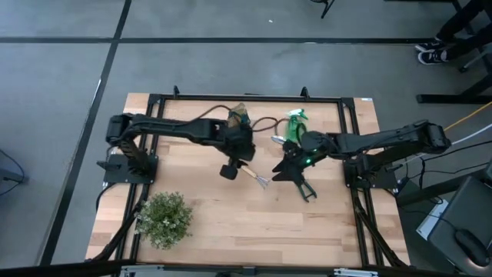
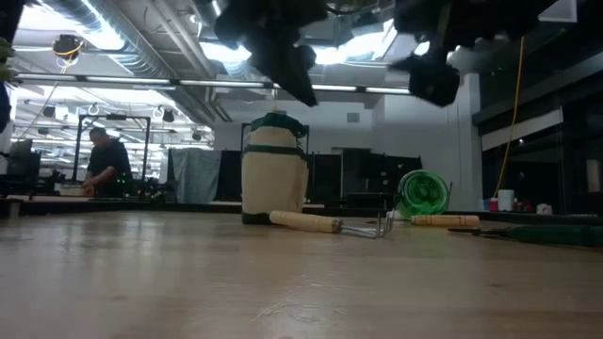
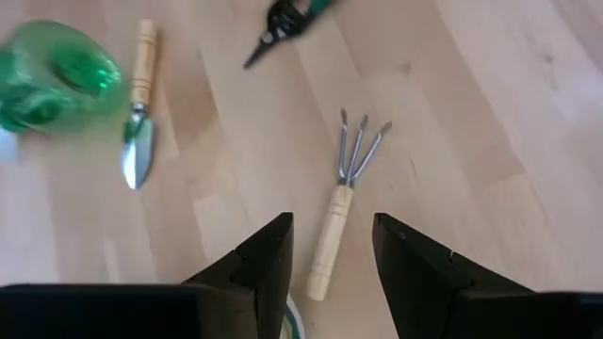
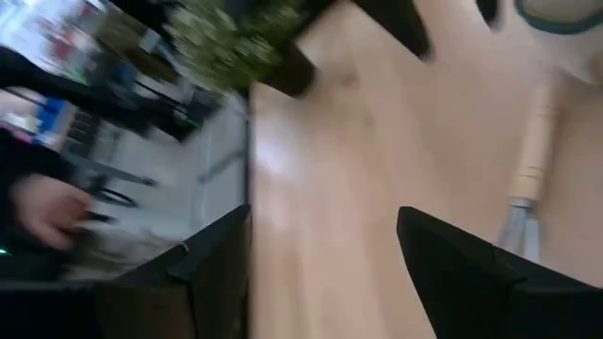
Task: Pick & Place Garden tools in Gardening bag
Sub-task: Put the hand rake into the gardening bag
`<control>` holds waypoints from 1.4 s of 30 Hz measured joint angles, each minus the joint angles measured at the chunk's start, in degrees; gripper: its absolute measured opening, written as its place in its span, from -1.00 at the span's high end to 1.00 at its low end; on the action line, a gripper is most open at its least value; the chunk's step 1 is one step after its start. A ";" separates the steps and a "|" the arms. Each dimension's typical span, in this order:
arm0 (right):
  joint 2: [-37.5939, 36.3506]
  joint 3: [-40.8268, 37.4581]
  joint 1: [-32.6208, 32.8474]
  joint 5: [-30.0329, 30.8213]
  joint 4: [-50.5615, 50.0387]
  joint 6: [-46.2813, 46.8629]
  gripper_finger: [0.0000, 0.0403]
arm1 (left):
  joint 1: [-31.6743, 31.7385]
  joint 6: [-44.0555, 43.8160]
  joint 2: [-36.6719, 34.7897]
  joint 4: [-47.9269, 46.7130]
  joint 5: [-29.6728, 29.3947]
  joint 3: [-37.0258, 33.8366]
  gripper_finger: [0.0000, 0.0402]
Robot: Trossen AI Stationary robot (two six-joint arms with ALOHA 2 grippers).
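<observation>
The mini rake point(image 1: 255, 176) lies flat on the table, and in the left wrist view point(image 3: 341, 207) its wooden handle points toward my fingers. My left gripper point(image 1: 231, 168) hangs open above the handle end and touches nothing. My right gripper point(image 1: 286, 172) is open and empty, above the table between the rake and the dark shears point(image 1: 306, 190). The green spray bottle point(image 1: 296, 124) and the trowel point(image 3: 139, 113) lie to the right of the cream gardening bag point(image 1: 240, 117), which stands upright at the far middle.
A bushy potted plant point(image 1: 164, 219) stands at the near left of the table. Black frame rails point(image 1: 246, 98) run around the table's edges. In the low view a person point(image 2: 105, 160) stands far off in the room behind.
</observation>
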 joint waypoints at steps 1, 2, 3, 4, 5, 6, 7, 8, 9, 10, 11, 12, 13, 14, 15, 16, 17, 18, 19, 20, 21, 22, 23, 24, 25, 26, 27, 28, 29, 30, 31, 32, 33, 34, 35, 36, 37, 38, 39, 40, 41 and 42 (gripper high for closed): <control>-1.45 0.00 -0.04 -0.59 -0.26 1.32 -0.33 | -0.14 0.24 1.18 -0.77 -0.13 1.14 0.29; -2.87 -0.02 -0.07 -1.07 -0.15 2.42 -0.33 | -0.42 0.60 2.33 -0.69 -0.55 2.17 0.29; -4.14 0.02 -0.07 -1.48 0.76 2.69 -0.33 | -0.71 0.99 3.27 -0.36 -0.89 2.94 0.29; -5.59 0.02 -0.07 -1.78 1.08 2.89 -0.33 | -0.98 1.55 4.14 -0.72 -1.14 3.64 0.29; -7.15 0.02 -0.07 -2.03 1.06 2.88 -0.33 | -1.29 2.43 5.09 -1.11 -1.41 4.50 0.29; -8.49 0.02 -0.07 -2.07 1.76 2.88 -0.33 | -1.62 3.28 6.05 -0.66 -1.61 5.42 0.29; -9.85 0.02 -0.07 -2.08 2.47 2.89 -0.33 | -1.89 3.95 6.94 -0.30 -1.78 6.14 0.29; -11.25 0.02 -0.09 -2.07 2.96 2.90 -0.33 | -2.10 4.35 7.78 -0.78 -1.91 6.70 0.29; -12.50 0.02 -0.09 -2.07 4.06 2.88 -0.33 | -2.28 4.51 8.71 -1.14 -1.92 7.33 0.29; -13.76 0.02 -0.09 -2.07 5.16 2.88 -0.33 | -2.42 4.53 9.80 -0.87 -1.92 8.01 0.29; -14.98 0.02 -0.09 -2.07 6.32 2.88 -0.33 | -2.52 4.51 10.81 -0.83 -1.95 8.64 0.29; -15.96 0.02 -0.09 -2.07 8.27 2.88 -0.33 | -2.65 4.44 11.93 -1.42 -1.97 9.28 0.29; -16.92 0.02 -0.09 -2.07 10.35 2.88 -0.33 | -2.67 4.22 12.90 -2.04 -2.01 9.89 0.29; -17.76 0.02 -0.08 -2.07 12.70 2.86 -0.33 | -2.69 4.12 13.97 -2.45 -2.01 10.45 0.29; -18.40 0.02 -0.09 -2.07 15.54 2.65 -0.33 | -2.71 4.11 15.09 -2.73 -2.01 10.99 0.29; -18.97 0.02 -0.09 -2.05 18.52 2.28 -0.33 | -2.80 4.09 16.11 -3.50 -2.08 11.46 0.29; -19.50 0.02 -0.09 -2.07 21.16 1.73 -0.33 | -2.90 4.09 17.04 -4.50 -2.25 11.69 0.29; -19.90 0.02 -0.09 -2.05 23.75 0.88 -0.33 | -2.91 4.09 17.97 -4.92 -2.67 11.76 0.29; -20.22 0.02 -0.09 -2.05 26.23 0.08 -0.33 | -2.97 4.12 18.76 -5.07 -3.31 11.79 0.29; -20.54 0.02 -0.09 -2.06 28.30 -0.91 -0.33 | -3.02 4.14 19.53 -5.59 -3.91 11.78 0.29; -20.77 0.02 -0.04 -2.05 30.25 -1.89 -0.33 | -3.02 4.14 20.24 -6.11 -4.05 11.80 0.29; -21.03 0.02 0.10 -2.05 31.84 -2.74 -0.33 | -3.02 4.14 20.85 -6.18 -4.18 11.79 0.29; -21.26 0.02 0.16 -2.05 32.93 -3.69 -0.33 | -2.99 4.17 21.34 -6.20 -4.25 11.80 0.29; -21.38 0.02 0.18 -2.05 33.77 -4.24 -0.33 | -2.98 4.46 21.89 -6.16 -4.24 11.81 0.29; -21.47 0.02 0.18 -2.05 34.13 -4.89 -0.33 | -2.98 4.96 22.39 -5.96 -4.27 11.83 0.29; -21.54 0.02 0.18 -2.05 34.08 -5.13 -0.33 | -2.98 5.56 22.91 -5.96 -4.30 11.83 0.29; -21.54 0.02 0.18 -2.05 34.00 -5.21 -0.33 | -2.98 6.03 23.54 -5.89 -4.30 11.83 0.29; -21.54 0.02 0.18 -2.05 33.93 -5.21 -0.33 | -2.98 6.41 24.01 -5.75 -4.31 11.83 0.29; -21.49 0.02 0.18 -2.05 33.90 -5.23 -0.33 | -2.98 6.54 24.51 -5.75 -4.36 11.83 0.29; -21.33 0.02 0.18 -2.05 33.96 -5.28 -0.33 | -2.98 6.54 24.92 -5.69 -4.37 11.83 0.29; -21.16 0.02 0.18 -2.05 33.93 -5.28 -0.33 | -2.98 6.54 25.29 -5.71 -4.32 11.83 0.29; -21.00 0.02 0.18 -2.05 33.84 -5.28 -0.33 | -2.98 6.54 25.61 -5.75 -4.15 11.82 0.29; -20.86 0.02 0.18 -2.05 33.79 -5.30 -0.33 | -2.99 6.54 25.96 -5.64 -4.06 11.79 0.29; -20.75 0.02 0.18 -2.03 33.86 -5.30 -0.33 | -3.02 6.54 26.24 -5.40 -4.08 11.66 0.29; -20.66 0.02 0.18 -2.03 33.97 -5.30 -0.33 | -3.02 6.54 26.37 -5.48 -4.06 11.48 0.29; -20.53 0.02 0.18 -2.05 33.93 -5.32 -0.33 | -3.02 6.54 26.41 -5.77 -4.06 11.37 0.29; -20.41 0.02 0.18 -2.03 33.90 -5.30 -0.33 | -3.02 6.56 26.41 -5.73 -4.06 11.35 0.29; -20.24 0.02 0.18 -2.03 33.90 -5.31 -0.33 | -3.02 6.75 26.43 -5.31 -4.06 11.37 0.30; -20.15 0.02 0.18 -2.03 33.91 -5.31 -0.33 | -3.02 6.98 26.46 -5.15 -4.04 11.37 0.31; -20.14 0.02 0.18 -2.03 33.88 -5.31 -0.33 | -3.02 7.04 26.55 -5.31 -4.04 11.37 0.34; -20.14 0.02 0.18 -2.03 33.91 -5.32 -0.33 | -3.02 7.01 26.63 -5.44 -4.04 11.37 0.38; -20.14 0.02 0.18 -2.03 33.93 -5.32 -0.33 | -3.02 6.93 26.65 -5.46 -4.02 11.37 0.43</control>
